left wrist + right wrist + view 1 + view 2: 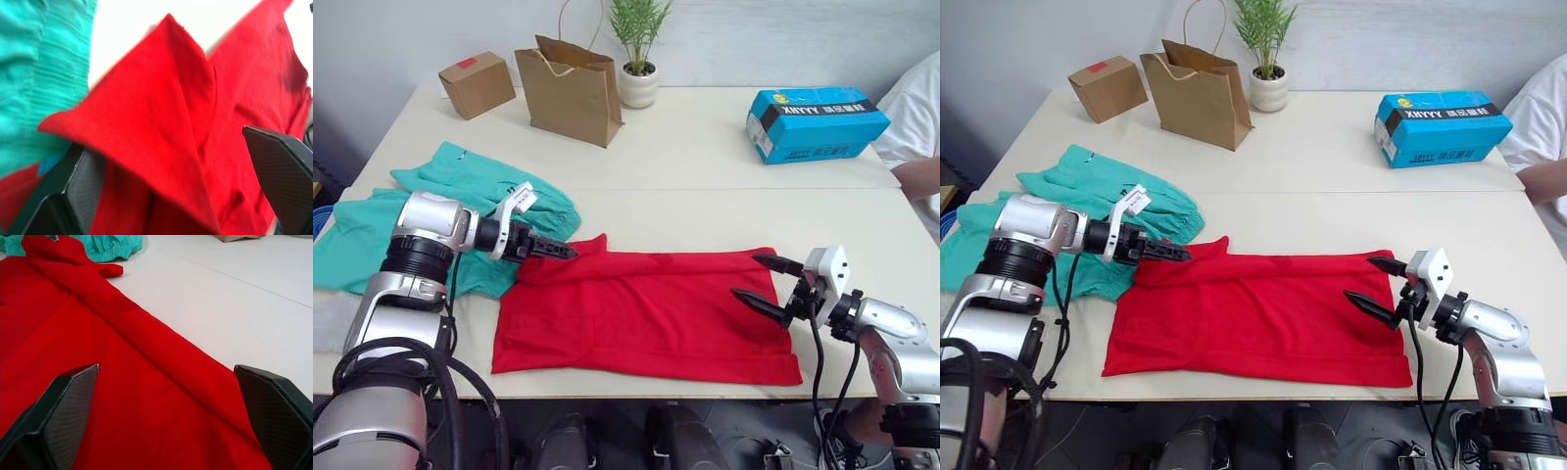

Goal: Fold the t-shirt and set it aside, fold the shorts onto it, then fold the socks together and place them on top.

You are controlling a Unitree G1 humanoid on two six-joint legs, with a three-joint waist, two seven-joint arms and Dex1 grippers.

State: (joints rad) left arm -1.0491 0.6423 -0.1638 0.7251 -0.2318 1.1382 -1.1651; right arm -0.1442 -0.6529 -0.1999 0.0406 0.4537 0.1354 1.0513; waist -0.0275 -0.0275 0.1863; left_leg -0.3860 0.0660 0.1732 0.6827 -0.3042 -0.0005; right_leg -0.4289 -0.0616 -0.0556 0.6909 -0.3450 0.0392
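The red t-shirt (646, 313) lies folded into a long band across the table's front. My left gripper (564, 252) is at its far left corner, open, and a raised fold of red cloth (161, 122) stands between its fingers. My right gripper (749, 276) is open over the shirt's right end, with flat cloth (98, 382) under it. The teal shorts (460, 186) lie spread at the left, touching the shirt's corner. A pale grey patch (327, 321) at the left front edge may be the socks; I cannot tell.
Along the back stand a small cardboard box (477, 84), a brown paper bag (570, 90) and a potted plant (638, 59). A blue carton (816, 123) sits back right. A person's arm (920, 176) rests at the right edge.
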